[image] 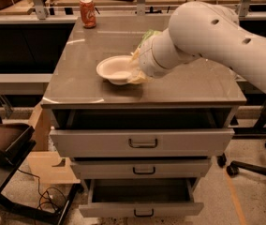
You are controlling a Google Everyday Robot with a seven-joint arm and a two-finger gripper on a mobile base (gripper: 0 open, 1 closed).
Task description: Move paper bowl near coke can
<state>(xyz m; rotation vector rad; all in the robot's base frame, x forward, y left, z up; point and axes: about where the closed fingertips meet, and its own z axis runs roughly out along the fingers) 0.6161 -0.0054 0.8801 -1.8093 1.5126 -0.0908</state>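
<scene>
The off-white paper bowl (pixel 114 69) is near the middle of the grey cabinet top (pixel 77 86), slightly tilted with a shadow under it. My gripper (pixel 135 73) is at the bowl's right rim, closing on it, with the large white arm reaching in from the right. The red coke can (pixel 88 13) stands upright at the far left corner of the top, well apart from the bowl.
A green snack bag (pixel 148 34) lies behind my wrist, mostly hidden by the arm. The top drawer (pixel 142 142) and bottom drawer (pixel 142 209) stand partly open. A dark chair (pixel 4 139) is at the left and a chair base (pixel 257 165) at the right.
</scene>
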